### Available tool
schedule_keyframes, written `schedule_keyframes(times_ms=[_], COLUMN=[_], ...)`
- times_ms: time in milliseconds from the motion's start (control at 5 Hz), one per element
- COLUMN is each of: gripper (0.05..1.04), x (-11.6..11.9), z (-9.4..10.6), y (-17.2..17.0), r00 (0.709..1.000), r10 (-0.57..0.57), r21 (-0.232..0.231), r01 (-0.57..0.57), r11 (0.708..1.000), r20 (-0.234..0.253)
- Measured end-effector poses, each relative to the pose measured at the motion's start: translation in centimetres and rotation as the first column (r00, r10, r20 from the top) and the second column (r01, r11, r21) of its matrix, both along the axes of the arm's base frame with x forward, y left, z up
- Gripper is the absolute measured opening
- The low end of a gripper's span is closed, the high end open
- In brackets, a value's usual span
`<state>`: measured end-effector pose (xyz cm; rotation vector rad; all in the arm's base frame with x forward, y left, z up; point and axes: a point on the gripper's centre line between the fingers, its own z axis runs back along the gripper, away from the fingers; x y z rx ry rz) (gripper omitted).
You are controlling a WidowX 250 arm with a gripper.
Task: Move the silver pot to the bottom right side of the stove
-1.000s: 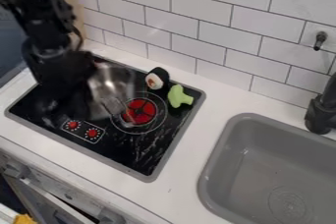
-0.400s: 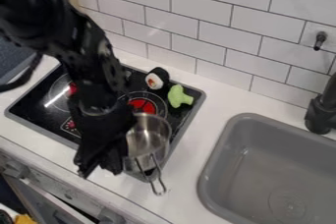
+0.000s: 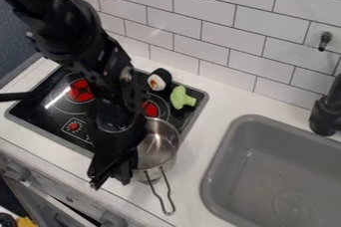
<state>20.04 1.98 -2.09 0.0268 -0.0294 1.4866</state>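
The black gripper [image 3: 112,171] hangs over the front right edge of the stove, pressed close against the left side of the silver pot [image 3: 160,144]. The pot is over the lower right corner of the stove [image 3: 194,119], partly past its edge above the white counter. Its wire handle [image 3: 160,198] points down toward the counter's front. The gripper hides the pot's left side, and whether it holds the pot's rim cannot be made out.
A sushi toy [image 3: 159,79] and a green broccoli-like toy [image 3: 182,97] sit at the stove's back right. Right of the counter strip [image 3: 210,121] is the grey sink [image 3: 273,169] with a black faucet [image 3: 325,114]. A tiled wall [image 3: 220,27] stands behind.
The arm and pot have moved from the stove's left-middle to its lower right corner, shifting slightly further right most recently. The pot's handle now reaches lower over the counter.
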Motion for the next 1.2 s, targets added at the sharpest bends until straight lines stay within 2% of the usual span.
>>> schedule_keyframes(times_ms=[200, 400, 600, 800, 1000, 1200], gripper=[0.083, 0.114, 0.303, 0.605, 0.909, 1.015], x=[0.3, 0.6, 0.6, 0.6, 1.0, 1.3], z=[-0.6, -0.5, -0.6, -0.5, 0.5, 2.4], y=[-0.1, -0.1, 0.0, 0.1, 1.2, 1.8], r00=[1.000, 1.000, 0.999, 0.999, 0.997, 0.995], r10=[-0.011, 0.026, 0.031, 0.030, 0.071, 0.076], r21=[0.021, -0.006, -0.017, -0.021, -0.031, -0.043], r01=[0.011, -0.025, -0.031, -0.030, -0.070, -0.073], r11=[1.000, 1.000, 0.999, 0.999, 0.997, 0.996], r20=[0.001, 0.010, -0.008, -0.015, 0.016, 0.067])
